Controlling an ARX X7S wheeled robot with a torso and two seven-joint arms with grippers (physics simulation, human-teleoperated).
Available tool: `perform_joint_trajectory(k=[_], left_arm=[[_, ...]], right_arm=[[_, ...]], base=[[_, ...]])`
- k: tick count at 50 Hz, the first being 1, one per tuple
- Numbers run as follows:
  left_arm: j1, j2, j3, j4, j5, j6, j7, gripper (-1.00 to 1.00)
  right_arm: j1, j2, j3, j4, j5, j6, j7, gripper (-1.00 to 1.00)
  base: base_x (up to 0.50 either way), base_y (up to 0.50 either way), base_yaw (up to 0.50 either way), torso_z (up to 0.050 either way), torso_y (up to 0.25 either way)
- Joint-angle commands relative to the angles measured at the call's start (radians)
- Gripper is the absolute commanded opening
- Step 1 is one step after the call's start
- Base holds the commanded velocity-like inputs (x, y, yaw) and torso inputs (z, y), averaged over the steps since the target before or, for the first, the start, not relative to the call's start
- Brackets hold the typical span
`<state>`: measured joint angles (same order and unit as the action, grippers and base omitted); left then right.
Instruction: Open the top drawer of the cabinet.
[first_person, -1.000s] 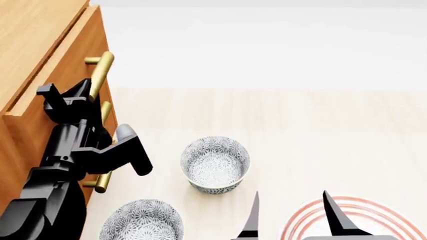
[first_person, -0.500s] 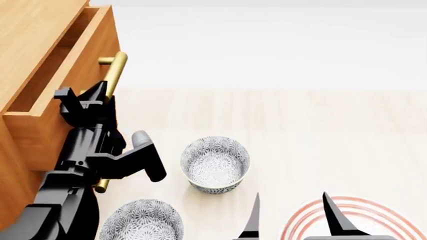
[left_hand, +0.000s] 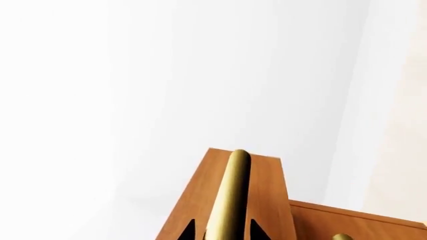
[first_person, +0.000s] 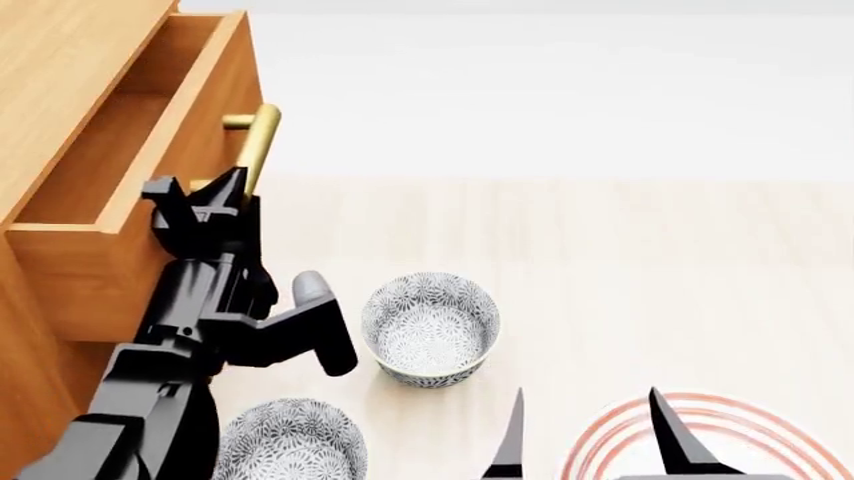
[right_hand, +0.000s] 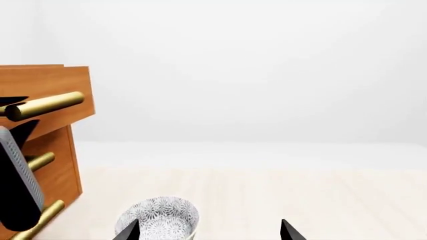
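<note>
While my left gripper (first_person: 230, 195) clamps the brass handle (first_person: 254, 140), I should draw the top drawer (first_person: 127, 180) straight outward; my right gripper (first_person: 583, 432) idles, fingers spread.

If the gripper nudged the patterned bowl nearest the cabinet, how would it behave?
The nearer bowl looks rigid and probably ceramic, so likely fragile. Sitting upright on a flat base, it would probably slide on the smooth floor rather than tip.
</note>
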<state>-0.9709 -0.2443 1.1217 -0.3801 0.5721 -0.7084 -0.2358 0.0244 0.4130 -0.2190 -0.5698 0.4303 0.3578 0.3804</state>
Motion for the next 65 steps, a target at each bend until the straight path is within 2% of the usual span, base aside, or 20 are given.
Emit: perform_joint_trajectory(k=[1, 28, 29, 56, 65], left_arm=[[0.046, 0.036, 0.05, 0.083, 0.128, -0.02, -0.022, -1.0], [0.038, 0.016, 0.035, 0.061, 0.115, -0.023, -0.023, -1.0], [0.035, 0.02, 0.033, 0.052, 0.118, -0.028, -0.027, 1.0], [0.054, 0.017, 0.036, 0.147, 0.126, -0.06, 0.003, 1.0], [0.076, 0.002, 0.044, 0.359, 0.16, -0.134, 0.086, 1.0]], right_arm=[[-0.009, 0.003, -0.003, 0.003, -0.002, -0.009, 0.002, 1.0], [0.004, 0.008, -0.018, -0.009, -0.007, 0.01, 0.019, 1.0], [0.001, 0.009, -0.018, -0.01, -0.008, 0.006, 0.018, 1.0], [-0.01, 0.014, -0.021, -0.003, -0.004, -0.006, 0.02, 1.0], [-0.021, 0.02, -0.017, -0.011, -0.006, -0.01, 0.028, 1.0]], base=[[-0.02, 0.0, 0.0, 0.0, 0.01], [-0.01, 0.0, 0.0, 0.0, 0.002], [-0.01, 0.0, 0.0, 0.0, 0.0], [0.0, 0.0, 0.0, 0.0, 0.0], [0.0, 0.0, 0.0, 0.0, 0.0]])
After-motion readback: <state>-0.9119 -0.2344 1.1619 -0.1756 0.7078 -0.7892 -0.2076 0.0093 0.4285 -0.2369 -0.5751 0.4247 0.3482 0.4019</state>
